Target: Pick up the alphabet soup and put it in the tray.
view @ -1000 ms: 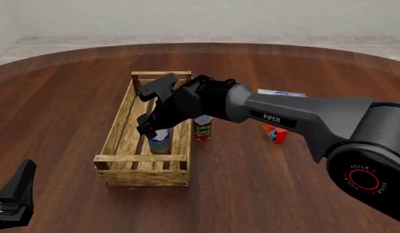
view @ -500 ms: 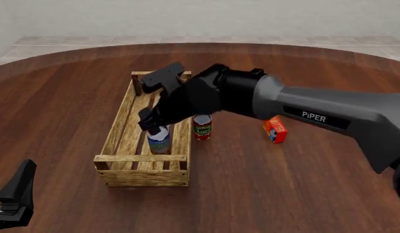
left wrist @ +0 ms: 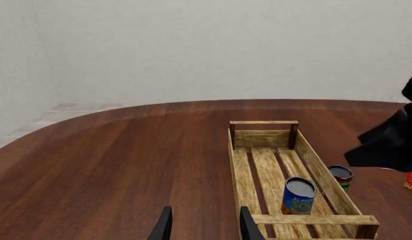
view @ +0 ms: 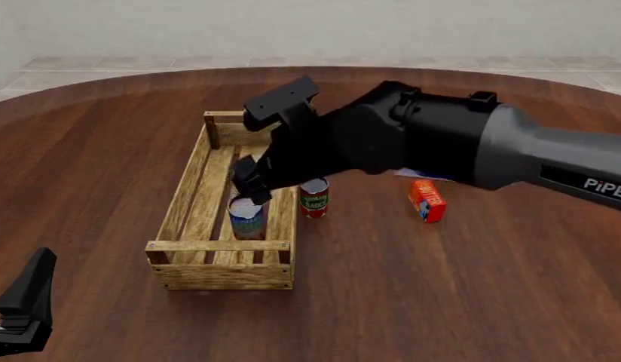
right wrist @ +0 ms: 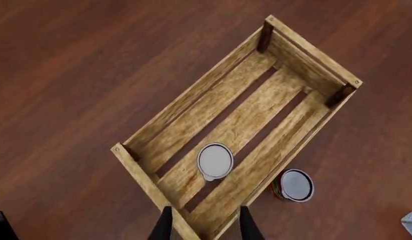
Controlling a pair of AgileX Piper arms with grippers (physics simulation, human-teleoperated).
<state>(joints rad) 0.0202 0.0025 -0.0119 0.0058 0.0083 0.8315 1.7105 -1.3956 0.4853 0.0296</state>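
The alphabet soup (view: 246,217), a blue and yellow can with a pale top, stands upright inside the tray (view: 180,204), near its closer end. The right wrist view looks straight down on the can (right wrist: 215,161) and the slatted tray (right wrist: 186,100). My right gripper (view: 252,183) hangs open just above the can, apart from it, with nothing between its fingertips (right wrist: 163,226). In the left wrist view the can (left wrist: 299,195) sits in the tray (left wrist: 306,218). At the table's near left my left gripper (view: 24,300) is open and holds nothing, its fingers (left wrist: 164,227) well apart.
A smaller red-and-green can (view: 313,197) stands on the table just right of the tray, also seen as the small can (right wrist: 296,185) from above. A red box (view: 427,200) lies further right. The big right arm spans the table's middle.
The right gripper has let go of the soup can and risen above it. The can stays standing in the tray. The left arm has not moved.
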